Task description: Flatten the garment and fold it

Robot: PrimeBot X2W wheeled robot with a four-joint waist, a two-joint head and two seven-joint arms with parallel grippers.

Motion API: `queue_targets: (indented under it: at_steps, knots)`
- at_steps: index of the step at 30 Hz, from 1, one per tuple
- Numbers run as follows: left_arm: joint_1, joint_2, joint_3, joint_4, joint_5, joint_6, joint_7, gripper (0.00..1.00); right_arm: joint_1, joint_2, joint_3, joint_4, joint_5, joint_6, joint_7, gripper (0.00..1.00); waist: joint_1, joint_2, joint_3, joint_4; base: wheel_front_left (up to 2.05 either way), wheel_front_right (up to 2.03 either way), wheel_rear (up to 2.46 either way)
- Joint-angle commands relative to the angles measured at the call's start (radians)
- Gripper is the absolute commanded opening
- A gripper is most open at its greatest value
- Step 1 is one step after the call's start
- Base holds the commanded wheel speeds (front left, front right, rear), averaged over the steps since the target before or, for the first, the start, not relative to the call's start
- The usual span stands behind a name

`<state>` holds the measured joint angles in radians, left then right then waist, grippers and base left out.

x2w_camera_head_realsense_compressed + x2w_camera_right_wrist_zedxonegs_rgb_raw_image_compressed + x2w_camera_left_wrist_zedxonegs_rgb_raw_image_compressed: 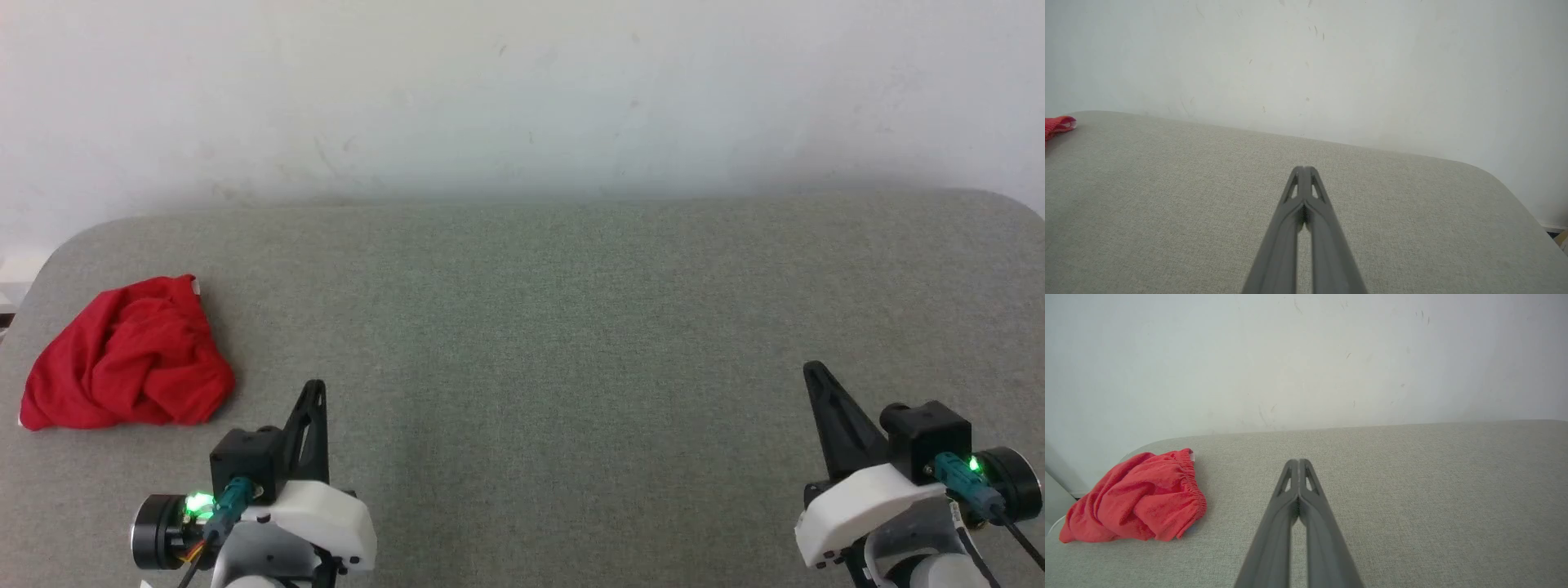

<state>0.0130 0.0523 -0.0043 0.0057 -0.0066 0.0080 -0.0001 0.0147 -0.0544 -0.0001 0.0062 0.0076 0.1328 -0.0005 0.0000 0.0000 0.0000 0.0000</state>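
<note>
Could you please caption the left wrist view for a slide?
Left hand shut; crumpled red garment lies apart on table.

- We see a broad grey-green table top point(571, 327) covered in woven fabric, with rounded far corners.
- Directly behind the table, meeting its far edge, stands a plain white painted wall point(522, 98).
- On the wall just above the table's far edge we note faint dark scuffs and scratches point(1261, 414), with a few small specks higher up.
- The light is soft and even; a dim shadow runs along the wall where it meets the table.
- Beyond the table's far right corner, the right wrist view shows a sliver of dark floor point(1551, 234) below a pale strip at the wall's foot.
</note>
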Motion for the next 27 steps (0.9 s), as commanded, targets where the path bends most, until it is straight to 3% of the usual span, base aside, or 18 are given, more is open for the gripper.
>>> queue_targets:
  at_steps: [1,27]
  knots:
    - [-0.013,-0.002,0.004,-0.006,0.007,-0.008,0.0,0.0,-0.015,0.004,0.0,-0.006,-0.008,-0.002,0.0,0.0,0.0,0.0,0.0,0.0,0.0,0.0,0.0]
    - [-0.013,-0.002,0.004,-0.006,0.007,-0.008,0.0,0.0,-0.015,0.004,0.0,-0.006,-0.008,-0.002,0.0,0.0,0.0,0.0,0.0,0.0,0.0,0.0,0.0]
